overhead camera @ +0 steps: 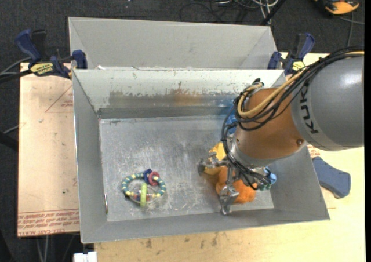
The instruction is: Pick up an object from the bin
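My gripper (pixel 215 185) is low in the bin's front right part, open, with one metal fingertip (pixel 203 168) to the left and the other near the front wall. Between and under the fingers lies an orange soft-looking thing (pixel 246 195), partly hidden by the gripper body. I cannot tell whether the fingers touch it. A small yellow thing (pixel 218 151) pokes out just behind the gripper. A blue and green bit (pixel 268 180) shows at its right side.
A ring of pastel beads with a pink and purple piece (pixel 143 189) lies on the bin floor at the front left, well away from the gripper. The arm's orange cover and cables hang over the bin's right side.
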